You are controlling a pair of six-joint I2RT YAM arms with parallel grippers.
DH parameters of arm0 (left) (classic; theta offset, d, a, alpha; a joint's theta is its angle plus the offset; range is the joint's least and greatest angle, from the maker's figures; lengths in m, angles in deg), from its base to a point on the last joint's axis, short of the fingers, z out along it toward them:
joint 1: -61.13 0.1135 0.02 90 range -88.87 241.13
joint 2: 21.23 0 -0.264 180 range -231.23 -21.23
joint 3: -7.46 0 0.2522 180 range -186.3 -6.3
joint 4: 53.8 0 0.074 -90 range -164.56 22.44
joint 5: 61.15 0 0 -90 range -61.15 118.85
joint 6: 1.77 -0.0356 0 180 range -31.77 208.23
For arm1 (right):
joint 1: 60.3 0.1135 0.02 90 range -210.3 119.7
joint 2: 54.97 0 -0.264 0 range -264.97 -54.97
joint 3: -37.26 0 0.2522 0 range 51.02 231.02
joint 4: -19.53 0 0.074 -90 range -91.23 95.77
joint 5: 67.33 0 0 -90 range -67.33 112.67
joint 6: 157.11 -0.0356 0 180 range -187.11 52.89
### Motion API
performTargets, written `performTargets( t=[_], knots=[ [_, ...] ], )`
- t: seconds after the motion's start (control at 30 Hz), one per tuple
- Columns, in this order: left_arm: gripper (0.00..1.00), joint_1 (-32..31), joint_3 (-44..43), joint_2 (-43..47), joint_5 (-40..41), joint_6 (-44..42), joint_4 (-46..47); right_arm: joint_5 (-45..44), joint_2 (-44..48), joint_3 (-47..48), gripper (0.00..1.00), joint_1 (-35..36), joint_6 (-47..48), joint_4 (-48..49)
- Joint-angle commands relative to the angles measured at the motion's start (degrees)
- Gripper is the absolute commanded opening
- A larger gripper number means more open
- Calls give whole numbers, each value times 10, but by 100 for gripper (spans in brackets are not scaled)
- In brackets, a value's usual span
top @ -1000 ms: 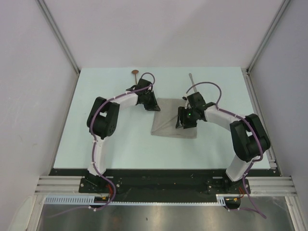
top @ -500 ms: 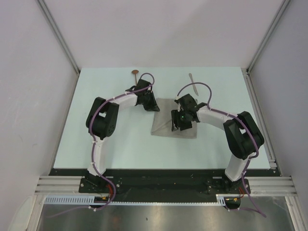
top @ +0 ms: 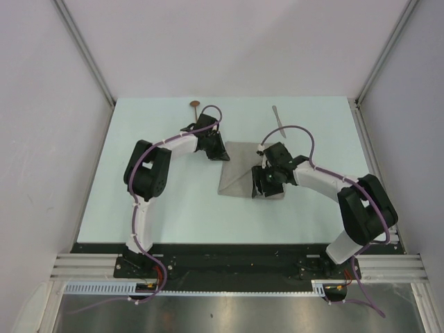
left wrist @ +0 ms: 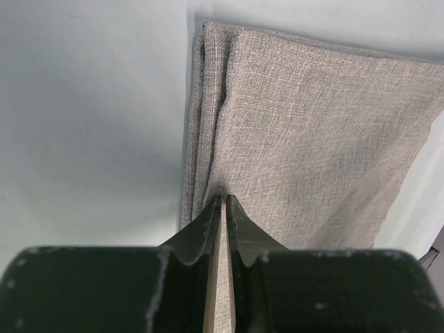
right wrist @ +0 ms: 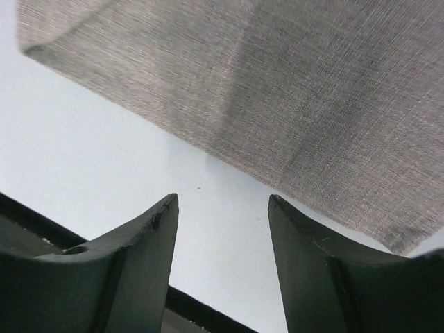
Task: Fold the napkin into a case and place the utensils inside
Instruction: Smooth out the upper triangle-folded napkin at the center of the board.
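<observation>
The grey-beige napkin (top: pixel 238 175) lies folded in the middle of the table. My left gripper (top: pixel 219 152) is shut on its far left corner; in the left wrist view the fingertips (left wrist: pixel 223 202) pinch a fold of the cloth (left wrist: pixel 312 132). My right gripper (top: pixel 261 188) is open and empty over the napkin's near right edge. In the right wrist view its jaws (right wrist: pixel 222 202) stand apart over bare table, with the napkin (right wrist: pixel 291 83) just beyond them. The spoon's copper bowl (top: pixel 195 105) shows at the far left, its handle hidden behind the left arm. The silver knife (top: pixel 277 120) lies at the far right.
The pale table (top: pixel 166 201) ends in a dark strip (top: pixel 229 248) at the near edge. White walls with metal corner posts (top: pixel 87 52) enclose the far and side edges.
My right gripper has moved back toward the near edge of the napkin, from over its right part. The knife shows more fully. The left arm has not moved.
</observation>
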State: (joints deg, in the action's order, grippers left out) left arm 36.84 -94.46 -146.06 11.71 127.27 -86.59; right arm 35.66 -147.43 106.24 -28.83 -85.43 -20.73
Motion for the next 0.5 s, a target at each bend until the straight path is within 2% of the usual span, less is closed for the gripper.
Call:
performTargets(
  t=[0.0,0.13,0.23,0.4,0.47],
  knots=[
    [14,11,-13,13,29,-14,-58,5,28,44,60,-12,0,-8],
    [21,10,-11,44,25,-21,-67,-26,28,46,62,-42,-29,-14],
    [29,10,-3,81,31,-34,-83,-65,43,12,62,-83,-56,-14],
    [49,10,82,181,59,-61,-88,-90,130,-52,66,-140,-112,-22],
    [54,10,115,233,74,-65,-94,-64,175,-105,68,-155,-137,0]
  ],
)
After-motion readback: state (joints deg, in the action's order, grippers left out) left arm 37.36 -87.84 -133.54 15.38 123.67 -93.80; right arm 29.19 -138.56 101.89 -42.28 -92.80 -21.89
